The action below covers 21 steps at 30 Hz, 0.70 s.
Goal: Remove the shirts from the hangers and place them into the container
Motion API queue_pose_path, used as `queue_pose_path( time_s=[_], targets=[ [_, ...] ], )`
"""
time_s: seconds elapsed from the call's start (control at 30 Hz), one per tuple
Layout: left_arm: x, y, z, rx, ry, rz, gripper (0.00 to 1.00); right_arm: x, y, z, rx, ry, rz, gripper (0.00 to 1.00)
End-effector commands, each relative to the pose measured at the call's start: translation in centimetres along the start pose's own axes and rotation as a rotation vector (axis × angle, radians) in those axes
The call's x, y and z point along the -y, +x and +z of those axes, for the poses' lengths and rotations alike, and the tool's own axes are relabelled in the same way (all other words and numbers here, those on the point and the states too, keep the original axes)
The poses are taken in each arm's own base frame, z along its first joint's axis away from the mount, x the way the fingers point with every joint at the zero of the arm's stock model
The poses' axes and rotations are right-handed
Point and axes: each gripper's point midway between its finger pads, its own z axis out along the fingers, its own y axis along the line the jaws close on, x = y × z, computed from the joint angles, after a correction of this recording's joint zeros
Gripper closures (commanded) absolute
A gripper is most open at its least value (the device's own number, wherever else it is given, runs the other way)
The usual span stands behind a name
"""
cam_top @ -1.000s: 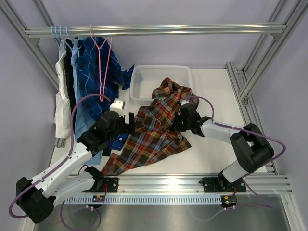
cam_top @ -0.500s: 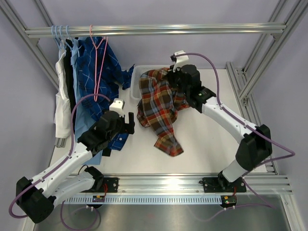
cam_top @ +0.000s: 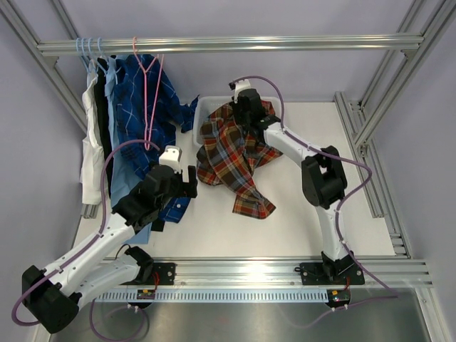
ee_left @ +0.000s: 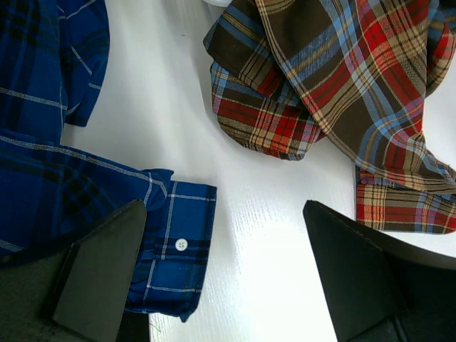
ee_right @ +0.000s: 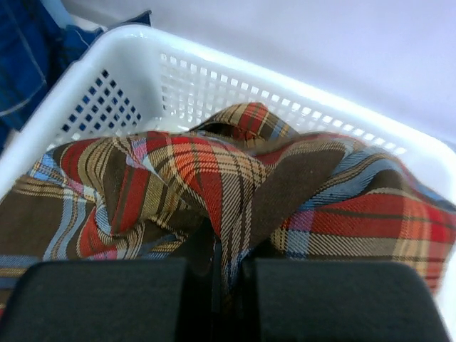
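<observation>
My right gripper [cam_top: 241, 112] is shut on the plaid shirt [cam_top: 229, 153], a fold of it pinched between the pads [ee_right: 229, 274], and holds it over the white container [ee_right: 164, 78]. The shirt hangs over the container's near rim and trails onto the table [ee_left: 278, 235]. The other shirts [cam_top: 135, 107] still hang at the left of the rail, on pale blue hangers [cam_top: 87, 48] and under a bare pink hanger [cam_top: 148, 85]. My left gripper [cam_top: 187, 182] stands open low over the table, beside the dark blue shirt's cuff [ee_left: 174, 246], with nothing in it.
An aluminium rail [cam_top: 228, 44] crosses the back, with frame posts at both sides. A slotted track [cam_top: 363, 142] runs along the table's near edge. The container [cam_top: 201, 114] sits at the back centre, mostly covered by the plaid cloth.
My right gripper lifted the plaid shirt off the table and carried it back and left to the container. The left arm has barely moved.
</observation>
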Motion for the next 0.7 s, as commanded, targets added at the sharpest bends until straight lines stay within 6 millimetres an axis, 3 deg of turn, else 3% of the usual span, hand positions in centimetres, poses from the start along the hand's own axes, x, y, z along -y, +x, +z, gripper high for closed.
queue_pose_path(
  time_s=[0.0, 0.1, 0.2, 0.27, 0.3, 0.37, 0.4, 0.47, 0.5, 0.53, 0.57, 0.6, 0.67],
  targets=[
    [-0.7, -0.4, 0.1, 0.027, -0.032, -0.002, 0.01, -0.2, 0.7, 1.9, -0.092, -0.029, 0.038, 1.0],
    [-0.7, -0.4, 0.1, 0.024, -0.033, -0.001, 0.01, -0.5, 4.9, 2.1, -0.22, -0.042, 0.044, 0.96],
    [-0.7, -0.4, 0.1, 0.026, -0.033, 0.0, 0.01, -0.1, 5.8, 1.3, -0.251, -0.037, 0.105, 0.75],
    [-0.6, -0.5, 0.2, 0.026, -0.03, 0.0, 0.01, 0.4, 5.2, 0.5, -0.259, -0.035, 0.133, 0.61],
    [-0.6, -0.5, 0.2, 0.026, -0.03, 0.0, 0.01, 0.8, 3.3, -0.4, -0.231, -0.034, 0.141, 0.46],
    [-0.5, -0.5, 0.1, 0.025, -0.027, 0.0, 0.01, 1.2, 1.5, -1.9, -0.213, -0.037, 0.136, 0.34],
    [-0.5, -0.5, 0.1, 0.025, -0.027, 0.0, 0.01, 1.2, -0.7, -3.5, -0.176, -0.048, 0.148, 0.24],
    [-0.5, -0.7, 0.1, 0.032, -0.023, -0.003, 0.01, 1.5, -2.5, -5.5, -0.149, -0.054, 0.173, 0.16],
    [-0.4, -0.7, 0.1, 0.033, -0.021, -0.002, 0.01, 1.4, -3.5, -7.6, -0.13, -0.073, 0.186, 0.09],
    [-0.4, -0.8, 0.1, 0.035, -0.019, -0.003, 0.01, 1.2, -3.8, -8.6, -0.122, -0.084, 0.209, 0.06],
    [-0.3, -0.8, 0.1, 0.035, -0.014, -0.003, 0.01, 0.9, -2.2, -9.4, -0.149, -0.095, 0.217, 0.04],
    [-0.2, -0.7, 0.1, 0.032, -0.01, -0.001, 0.01, 1.0, -3.2, -11.4, -0.121, -0.106, 0.233, 0.01],
    [0.0, -0.8, 0.1, 0.033, 0.0, -0.002, 0.01, 0.2, -2.1, -12.9, -0.131, -0.132, 0.26, 0.01]
  ],
)
